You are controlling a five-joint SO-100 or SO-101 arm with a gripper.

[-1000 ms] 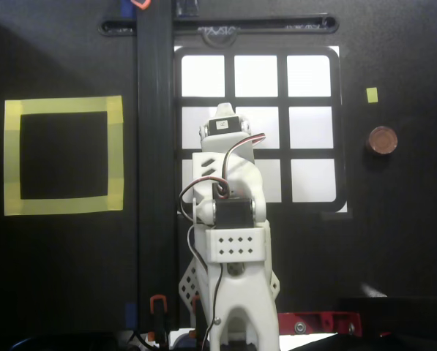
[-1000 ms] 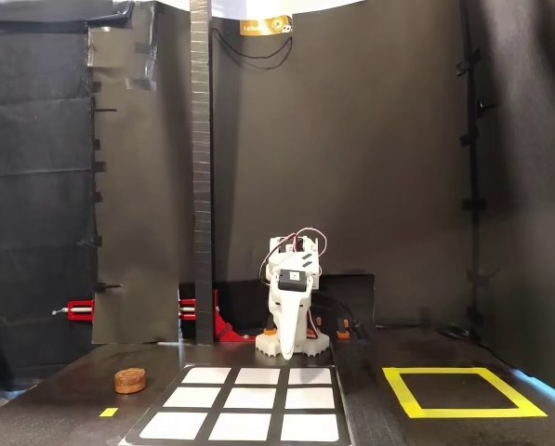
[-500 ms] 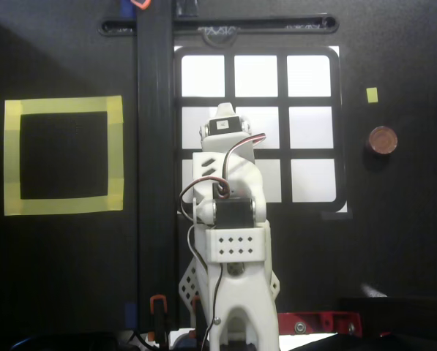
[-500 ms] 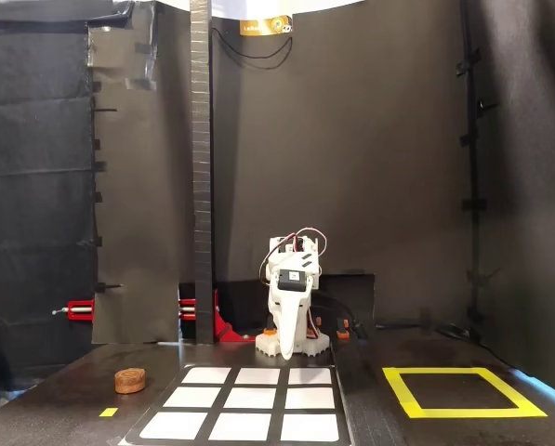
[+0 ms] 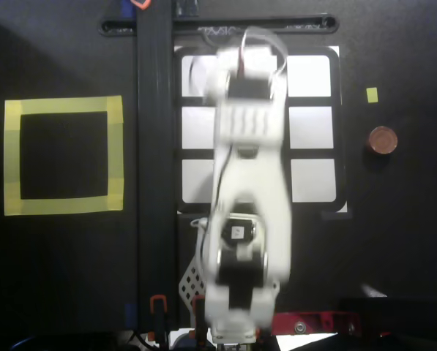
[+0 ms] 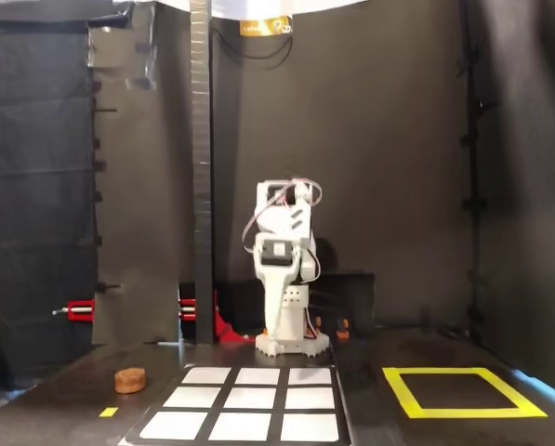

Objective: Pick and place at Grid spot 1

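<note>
**Grid spot 1 – arm folded over grid**

Grid spot 1 [image 5: 196,73], upper-left cell of the grid in the overhead view, is partly hidden by the white arm [image 5: 246,190]. A brown disc [image 5: 383,140] lies on the dark worktop [image 5: 394,241] just right of the grid; a yellow tape square [image 5: 63,156] sits well left. Pincer state: cannot tell.
</note>
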